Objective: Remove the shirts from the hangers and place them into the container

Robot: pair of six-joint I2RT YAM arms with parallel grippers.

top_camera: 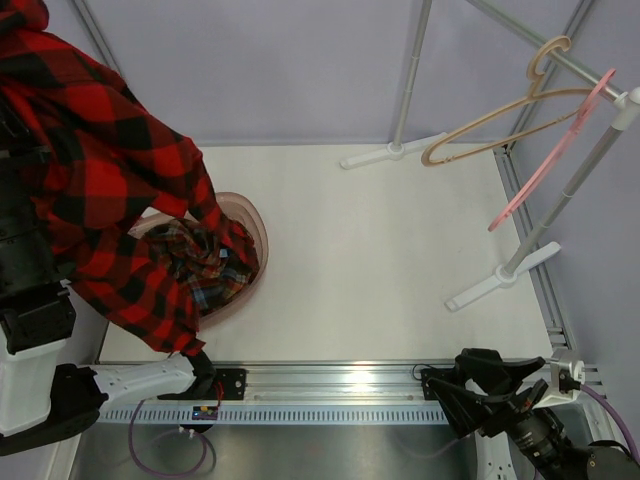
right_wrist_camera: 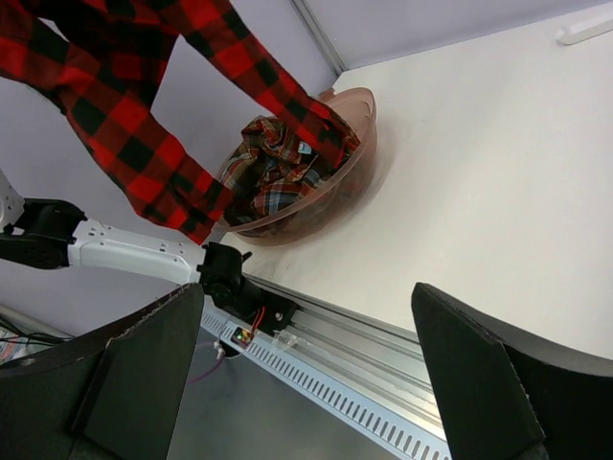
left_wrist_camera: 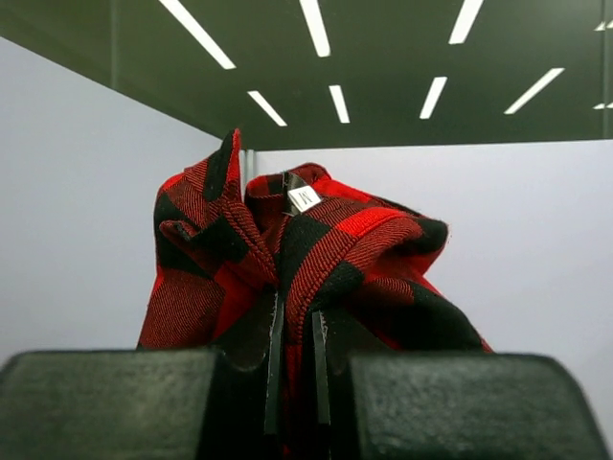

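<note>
Left gripper [left_wrist_camera: 297, 369] clamps red shirt [left_wrist_camera: 326, 259]; basin [top_camera: 259, 232] holds multicolour shirt [top_camera: 215, 275]

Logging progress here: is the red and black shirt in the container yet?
Mostly out. The left gripper holds the red-and-black shirt aloft; only one trailing end dips into the container, over the multicolour plaid shirt.

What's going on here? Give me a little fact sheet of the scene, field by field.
red shirt: held up high, one sleeve trailing down into the basin
plaid shirt: crumpled inside the basin
hangers: beige hanger and pink hanger, both bare, hooked on the rack
left gripper: shut on the red shirt
right gripper: open, holding nothing
left to do: red shirt is not yet fully in the basin
</note>
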